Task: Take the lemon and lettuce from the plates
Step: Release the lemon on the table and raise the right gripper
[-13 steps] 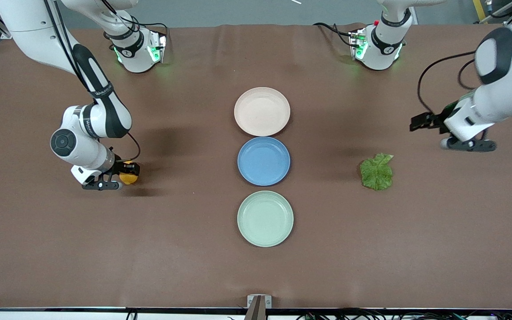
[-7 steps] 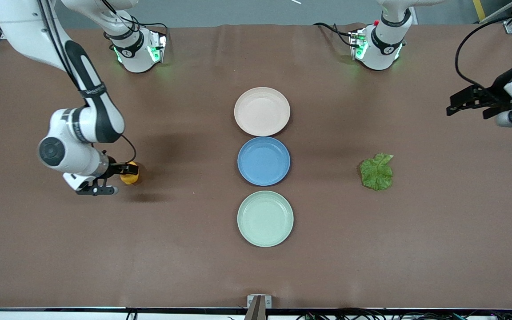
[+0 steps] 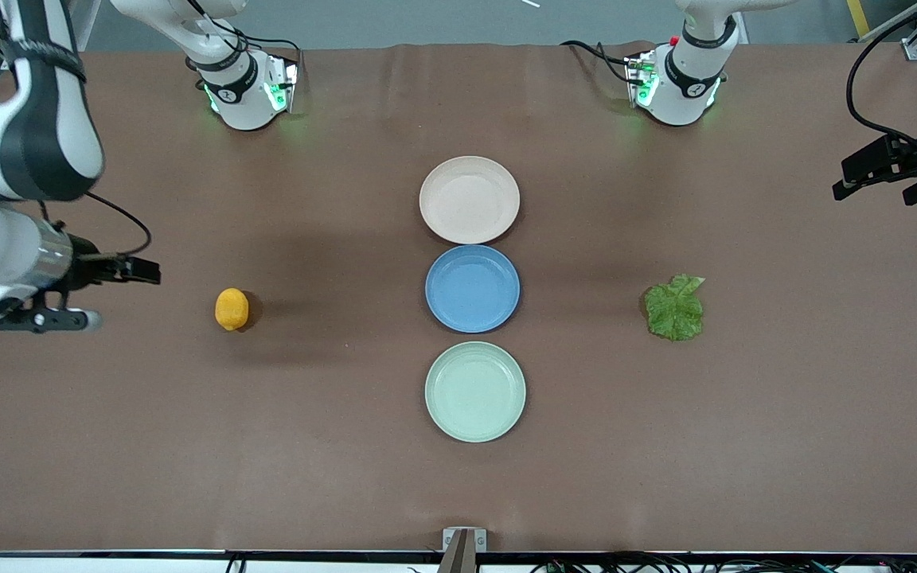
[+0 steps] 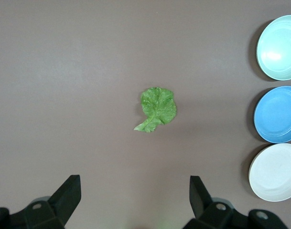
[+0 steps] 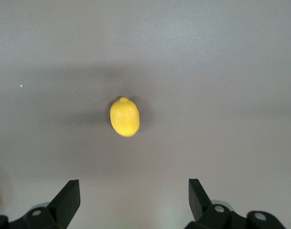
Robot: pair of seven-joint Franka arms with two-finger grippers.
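The lemon [image 3: 232, 309] lies on the bare table toward the right arm's end; it also shows in the right wrist view [image 5: 124, 117]. The lettuce [image 3: 674, 307] lies flat on the table toward the left arm's end, and shows in the left wrist view [image 4: 156, 109]. The beige-pink plate [image 3: 469, 199] and the mint green plate [image 3: 475, 391] are empty. My right gripper [image 3: 140, 270] is open and empty, raised over the table's end beside the lemon. My left gripper [image 3: 864, 169] is open and empty, raised over the table's other end.
An empty blue plate [image 3: 472, 287] sits between the two other plates in a row down the table's middle. The plates also show at the edge of the left wrist view [image 4: 278, 114]. The arm bases [image 3: 245, 87] stand at the edge farthest from the front camera.
My right gripper has let go of the lemon and pulled away from it, rising toward the table's end. My left gripper has risen and drawn away from the lettuce toward its end.
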